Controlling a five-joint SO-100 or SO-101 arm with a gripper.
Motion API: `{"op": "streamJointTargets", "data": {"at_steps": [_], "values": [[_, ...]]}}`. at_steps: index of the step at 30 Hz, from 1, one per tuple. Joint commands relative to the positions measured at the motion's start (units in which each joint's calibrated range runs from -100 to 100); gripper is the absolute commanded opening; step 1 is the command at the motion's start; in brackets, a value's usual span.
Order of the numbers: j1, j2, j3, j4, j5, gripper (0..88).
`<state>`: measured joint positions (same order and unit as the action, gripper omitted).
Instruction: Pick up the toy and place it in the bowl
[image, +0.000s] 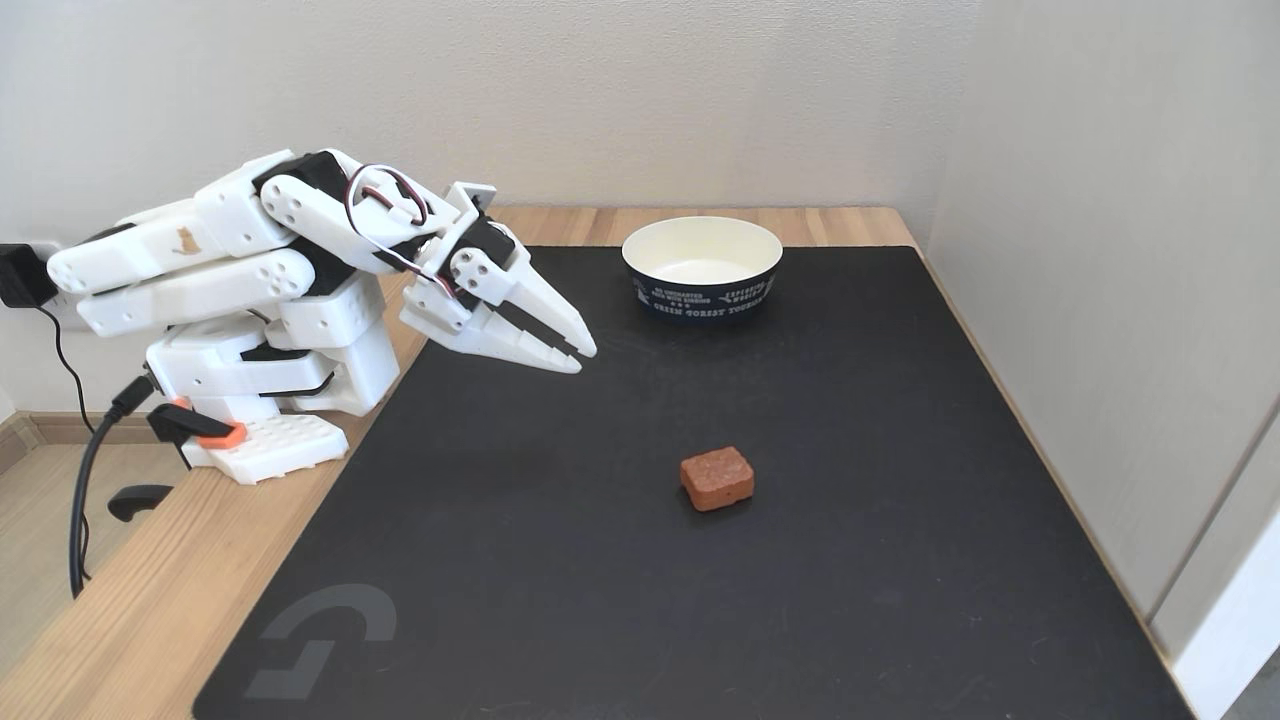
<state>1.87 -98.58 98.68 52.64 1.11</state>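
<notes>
In the fixed view the white gripper (585, 358) hangs folded low near the arm's base, at the left edge of the black mat (900, 560), fingertips pointing right and slightly down. Its two fingers lie nearly together, tips all but touching w/ only a thin dark slit between them, and they hold nothing. The toy (717, 478), a small reddish-brown speckled block w/ rounded corners, sits flat on the mat, mid-frame, well apart from the tips: it lies to the right of them and nearer the camera, i.e. down-right in the frame. The block's longer side seems to run roughly left-right w/ a slight skew, though at this angle it looks close to square, so the axis is hard to call. The bowl (702, 263), cream inside and navy outside w/ white lettering, stands empty farther back on the mat, right of the gripper and beyond the toy, well apart from both. Judgement: nothing picked yet; the reach needs the arm to unfold out and toward the camera side, the fingers to spread first, then come down over the block, probably across its shorter width.
</notes>
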Motion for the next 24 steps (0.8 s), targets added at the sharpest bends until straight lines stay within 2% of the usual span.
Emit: {"op": "streamJointTargets", "data": {"at_steps": [1,24], "values": [[0.0,-0.6,0.8,0.1,0.2,2.5],[0.5,-0.6,0.8,0.1,-0.1,2.5]]}}
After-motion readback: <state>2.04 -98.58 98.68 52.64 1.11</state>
